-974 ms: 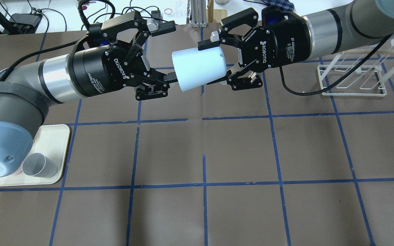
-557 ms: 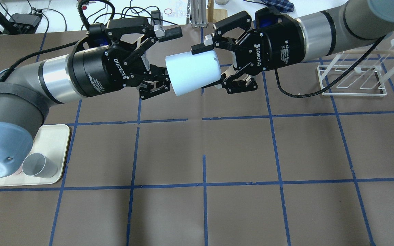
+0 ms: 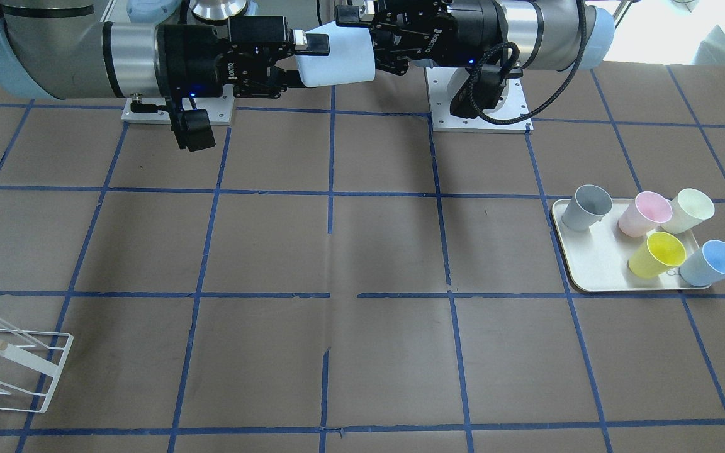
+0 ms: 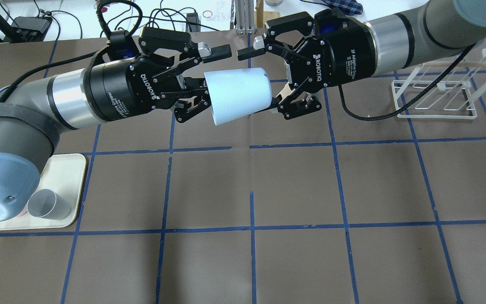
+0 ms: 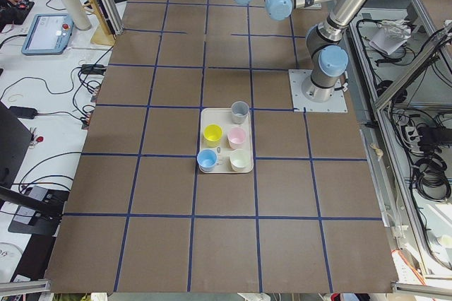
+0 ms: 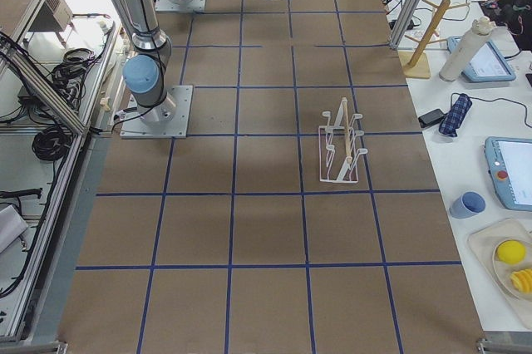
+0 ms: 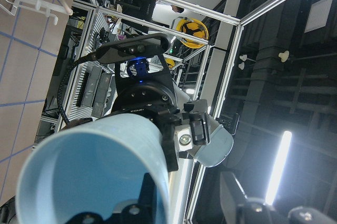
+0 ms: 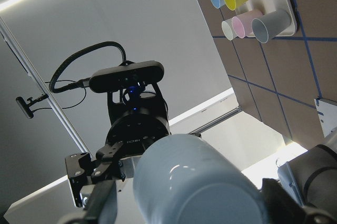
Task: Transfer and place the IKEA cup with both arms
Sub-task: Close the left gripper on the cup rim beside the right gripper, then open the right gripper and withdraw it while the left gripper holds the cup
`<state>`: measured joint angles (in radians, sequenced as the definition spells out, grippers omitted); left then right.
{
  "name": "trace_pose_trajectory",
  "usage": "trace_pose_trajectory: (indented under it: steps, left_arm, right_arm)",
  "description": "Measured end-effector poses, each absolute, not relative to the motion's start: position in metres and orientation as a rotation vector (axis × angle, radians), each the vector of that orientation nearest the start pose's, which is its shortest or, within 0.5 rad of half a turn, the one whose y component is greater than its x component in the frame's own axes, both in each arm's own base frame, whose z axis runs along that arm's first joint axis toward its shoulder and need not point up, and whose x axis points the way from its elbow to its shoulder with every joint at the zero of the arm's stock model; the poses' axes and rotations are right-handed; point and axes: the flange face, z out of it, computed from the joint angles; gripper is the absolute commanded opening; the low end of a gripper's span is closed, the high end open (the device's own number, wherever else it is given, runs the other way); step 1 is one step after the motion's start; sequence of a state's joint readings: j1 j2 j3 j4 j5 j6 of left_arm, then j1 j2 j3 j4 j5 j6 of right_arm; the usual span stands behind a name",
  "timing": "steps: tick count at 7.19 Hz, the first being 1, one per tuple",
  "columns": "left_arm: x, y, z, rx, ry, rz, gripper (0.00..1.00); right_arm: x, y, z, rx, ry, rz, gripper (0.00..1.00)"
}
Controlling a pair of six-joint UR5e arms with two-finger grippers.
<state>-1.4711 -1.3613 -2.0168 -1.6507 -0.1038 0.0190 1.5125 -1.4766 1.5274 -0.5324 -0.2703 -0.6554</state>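
The pale-blue IKEA cup (image 4: 238,95) lies sideways in the air between both grippers, mouth toward my left gripper, base toward my right. My left gripper (image 4: 211,74) is open. One finger reaches into the cup's mouth, and the other stands clear above the wall, as the left wrist view (image 7: 95,166) shows. My right gripper (image 4: 259,77) is open around the base. Its upper finger is off the cup and its lower finger is against the cup's underside. In the right wrist view the cup (image 8: 195,187) has a gap to one finger.
A cream tray (image 3: 589,270) on my left side holds a grey cup (image 3: 586,207), pink, cream and yellow cups, and a second blue cup (image 3: 712,262). A white wire rack (image 4: 435,99) stands on my right side. The table is brown with blue tape lines.
The right gripper moved left with the cup, then its upper finger lifted off it. The left gripper's upper finger came down toward the cup. The cup's mouth end sagged.
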Motion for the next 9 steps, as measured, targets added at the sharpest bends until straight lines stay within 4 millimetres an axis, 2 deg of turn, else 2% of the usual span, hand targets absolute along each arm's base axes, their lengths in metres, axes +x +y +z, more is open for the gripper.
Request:
trace_pose_trajectory:
  steps: [1,3,5,7,9]
  left_arm:
    - [-0.192,-0.412,0.465,0.322,-1.439,-0.143,0.38]
    - [-0.192,-0.412,0.466,0.325,-1.437,-0.146,0.18]
    - [-0.189,-0.413,0.467,0.325,-1.437,-0.136,0.00]
    - [-0.187,-0.414,0.471,0.344,-1.442,-0.149,0.00]
    - [-0.175,-0.416,0.471,0.392,-1.564,-0.170,0.00]
  right_arm:
    - [0.202,-0.467,0.466,0.228,1.703,0.471,1.00]
    - [0.201,-0.469,0.468,0.231,1.704,0.469,1.00]
    - [0.192,-0.478,0.467,0.244,1.701,0.447,1.00]
    - [0.163,-0.490,0.468,0.276,1.703,0.410,1.00]
    - [0.126,-0.495,0.464,0.229,1.788,0.392,1.00]
